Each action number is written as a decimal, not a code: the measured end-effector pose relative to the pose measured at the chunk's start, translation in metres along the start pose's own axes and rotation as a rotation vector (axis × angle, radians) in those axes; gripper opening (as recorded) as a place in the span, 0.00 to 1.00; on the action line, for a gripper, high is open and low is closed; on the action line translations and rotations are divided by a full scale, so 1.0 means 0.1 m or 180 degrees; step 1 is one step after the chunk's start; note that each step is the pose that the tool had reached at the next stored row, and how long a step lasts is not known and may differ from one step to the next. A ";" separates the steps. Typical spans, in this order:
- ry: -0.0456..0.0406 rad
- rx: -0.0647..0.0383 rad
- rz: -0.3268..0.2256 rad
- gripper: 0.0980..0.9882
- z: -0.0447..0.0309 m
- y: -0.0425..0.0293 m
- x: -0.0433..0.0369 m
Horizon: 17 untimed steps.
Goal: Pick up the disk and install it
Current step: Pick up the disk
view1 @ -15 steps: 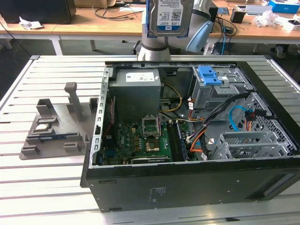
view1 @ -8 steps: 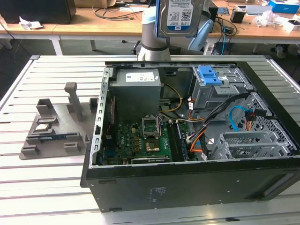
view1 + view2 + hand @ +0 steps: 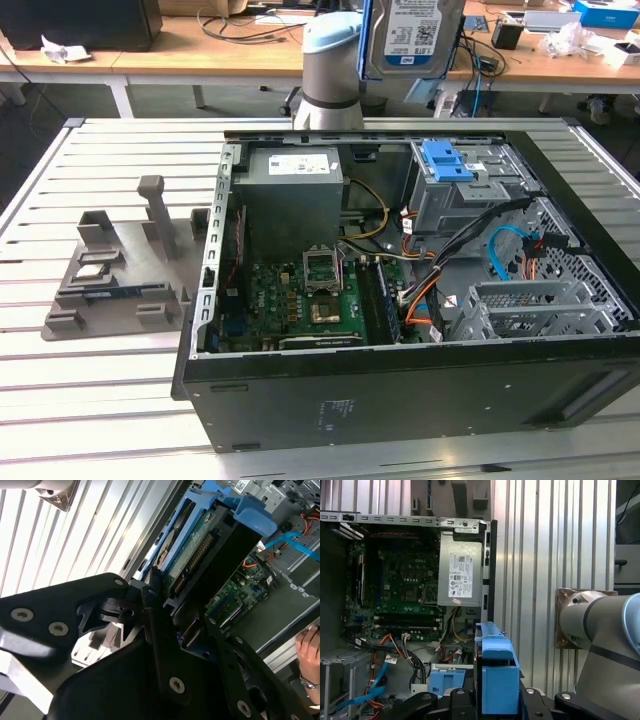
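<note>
Clamping the disk [image 3: 415, 32], tool [image 3: 180, 607] hovers (slatted table [image 3: 110, 390] below).
</note>
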State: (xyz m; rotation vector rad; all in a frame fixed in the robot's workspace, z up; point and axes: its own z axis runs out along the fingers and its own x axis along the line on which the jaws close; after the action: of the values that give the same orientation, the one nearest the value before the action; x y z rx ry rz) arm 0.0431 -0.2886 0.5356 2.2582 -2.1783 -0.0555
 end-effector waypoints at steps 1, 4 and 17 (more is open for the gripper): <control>0.0000 0.0000 0.0000 0.30 -0.002 -0.054 0.002; 0.0000 0.0000 0.0000 0.30 -0.005 -0.191 0.006; 0.0000 0.0000 0.0000 0.30 -0.016 -0.589 0.018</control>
State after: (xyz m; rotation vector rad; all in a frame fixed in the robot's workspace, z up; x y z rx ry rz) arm 0.1020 -0.2883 0.5356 2.2581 -2.1783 -0.0554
